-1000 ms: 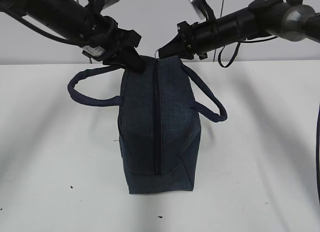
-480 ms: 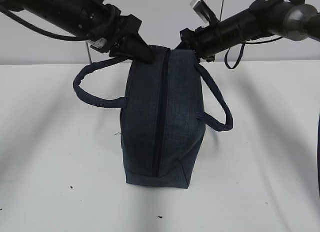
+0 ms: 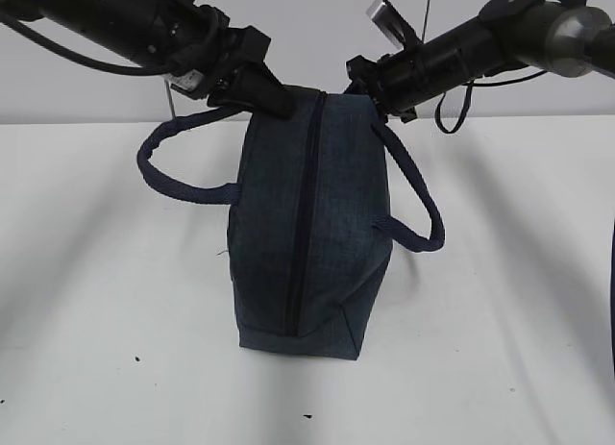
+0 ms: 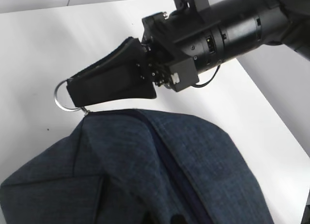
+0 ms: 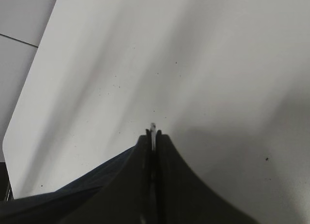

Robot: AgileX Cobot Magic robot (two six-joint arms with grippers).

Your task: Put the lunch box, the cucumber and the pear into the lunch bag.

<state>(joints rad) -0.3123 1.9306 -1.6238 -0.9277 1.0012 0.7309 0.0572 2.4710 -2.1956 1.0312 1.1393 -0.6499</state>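
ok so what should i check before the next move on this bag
1. right gripper shut on the ring pull: ok
2. left gripper shut at the lunch bag's top corner, fabric actually pinched: cannot tell
3. zipper open: not ok, closed along its visible length
4. bag base on the table: ok
5. lunch box, cucumber and pear in sight: not ok, none in any view

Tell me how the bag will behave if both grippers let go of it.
The bag would probably sag: its fabric creases and its handle droops. It may tip, since it stands tall on a narrow base. The right gripper pinches the ring, so the zipper end might flop.
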